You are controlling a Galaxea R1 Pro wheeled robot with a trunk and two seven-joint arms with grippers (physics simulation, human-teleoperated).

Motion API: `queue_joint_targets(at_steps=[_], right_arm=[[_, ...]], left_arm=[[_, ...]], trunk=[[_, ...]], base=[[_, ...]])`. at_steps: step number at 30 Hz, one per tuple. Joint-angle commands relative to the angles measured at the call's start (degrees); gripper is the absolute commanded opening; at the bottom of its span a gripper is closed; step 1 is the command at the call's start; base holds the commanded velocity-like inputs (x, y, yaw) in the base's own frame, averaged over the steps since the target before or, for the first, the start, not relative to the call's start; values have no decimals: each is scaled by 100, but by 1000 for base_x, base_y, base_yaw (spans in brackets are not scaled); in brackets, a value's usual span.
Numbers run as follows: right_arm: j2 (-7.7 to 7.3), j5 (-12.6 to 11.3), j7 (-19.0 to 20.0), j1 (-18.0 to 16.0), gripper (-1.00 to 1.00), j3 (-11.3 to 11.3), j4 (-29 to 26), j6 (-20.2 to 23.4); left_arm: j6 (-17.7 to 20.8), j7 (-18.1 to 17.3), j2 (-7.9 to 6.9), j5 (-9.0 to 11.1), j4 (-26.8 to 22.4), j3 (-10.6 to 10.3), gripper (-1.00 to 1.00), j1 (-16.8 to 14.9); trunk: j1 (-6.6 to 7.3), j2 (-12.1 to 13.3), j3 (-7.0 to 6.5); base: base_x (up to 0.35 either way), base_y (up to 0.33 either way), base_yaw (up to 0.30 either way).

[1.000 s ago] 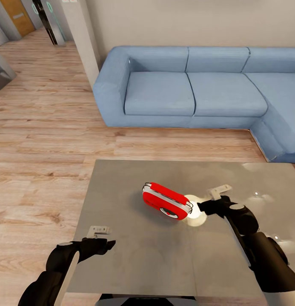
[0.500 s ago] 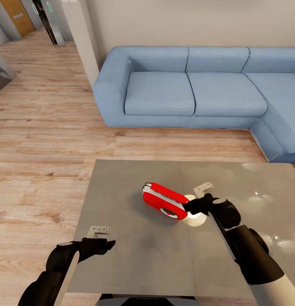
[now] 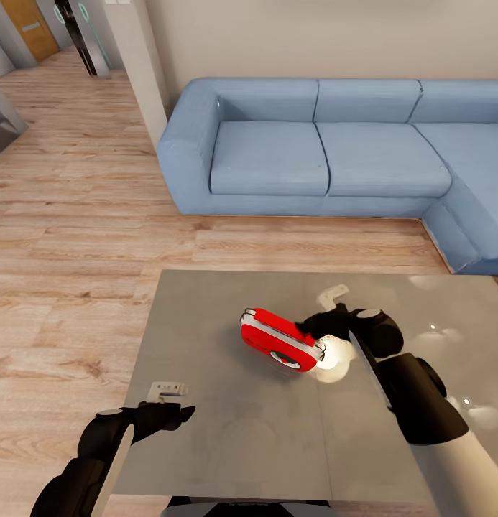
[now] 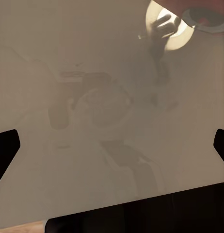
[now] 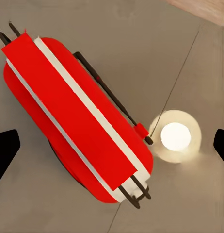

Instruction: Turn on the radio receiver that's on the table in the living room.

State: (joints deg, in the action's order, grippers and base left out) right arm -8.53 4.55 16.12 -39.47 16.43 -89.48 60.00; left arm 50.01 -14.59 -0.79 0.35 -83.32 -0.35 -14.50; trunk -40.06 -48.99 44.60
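Head view | glossy grey table (image 3: 205, 431) | rounded red radio receiver (image 3: 281, 339) | right hand (image 3: 312, 332) released above it

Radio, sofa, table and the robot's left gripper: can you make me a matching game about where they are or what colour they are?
Things:
1. radio receiver
2. sofa
3. table
4. left gripper

Descriptions:
A. blue, against the beige wall
B. glossy grey, reflecting a lamp
C. red with a white band
D. hovering at the table's near corner, away from the radio

Pairs: 1-C, 2-A, 3-B, 4-D

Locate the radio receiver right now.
In the head view the radio receiver lies near the middle of the grey table, beside the right end effector, with the blue sofa beyond.
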Motion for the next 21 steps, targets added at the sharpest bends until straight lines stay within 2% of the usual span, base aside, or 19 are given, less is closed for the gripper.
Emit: queue_joint_targets(at_steps=[1, 9, 16, 21], right_arm=[[0, -8, 4, -43, 100, 0, 12, 0], [4, -36, 179, -288, 100, 0, 324, 0], [9, -29, 873, -589, 100, 0, 788, 0], [9, -24, 1086, -714, 100, 0, 1088, 0]], left_arm=[[0, 0, 0, 0, 0, 0, 100, 0], [0, 0, 0, 0, 0, 0, 100, 0], [0, 0, 0, 0, 0, 0, 100, 0], [0, 0, 0, 0, 0, 0, 100, 0]], trunk=[[0, 0, 0], [0, 0, 0], [0, 0, 0], [0, 0, 0]], base=[[0, 0, 0], [0, 0, 0], [0, 0, 0], [0, 0, 0]])
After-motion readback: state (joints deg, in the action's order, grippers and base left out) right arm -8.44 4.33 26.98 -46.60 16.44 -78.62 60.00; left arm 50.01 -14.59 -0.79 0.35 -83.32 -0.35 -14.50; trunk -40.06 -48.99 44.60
